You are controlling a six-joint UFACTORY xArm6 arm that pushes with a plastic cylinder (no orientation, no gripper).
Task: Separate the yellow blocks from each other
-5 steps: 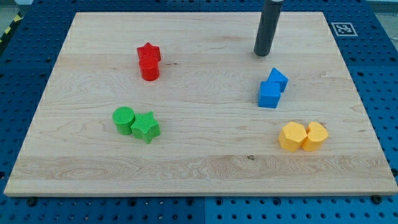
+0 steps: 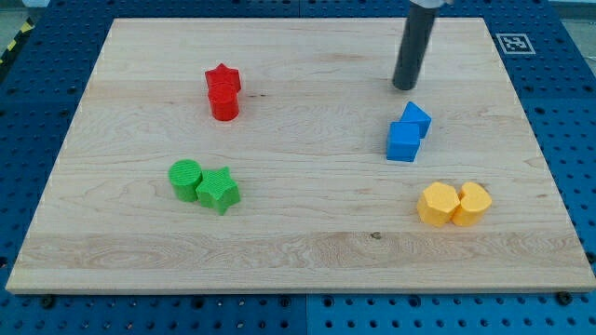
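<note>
- End effector first: it is a plain dark rod with nothing to open or close and nothing held; my tip (image 2: 404, 87) rests on the surface near the view's top right, just above the blue pair and well apart from the yellow blocks.
- Pale wooden surface (image 2: 298, 251) fills most of the view and lies on a blue perforated bench (image 2: 568, 112); a small black-and-white marker (image 2: 513, 43) sits at its top right corner.
- Wide bare wood runs through the middle and along the view's bottom, between the green pair and the yellow pair; the yellow pair has less room toward the view's right edge than toward the left.
- Yellow hexagonal block (image 2: 437, 204) and yellow heart-like block (image 2: 472, 203) stand side by side, touching, at the view's lower right.
- Two blue blocks, one cube (image 2: 403, 142) and one angular block (image 2: 415, 118), touch each other below my tip.
- Green cylinder (image 2: 185, 180) and green star (image 2: 219, 190) touch at the view's lower left.
- Red star (image 2: 223, 79) and red cylinder (image 2: 223, 103) touch at the upper left.
</note>
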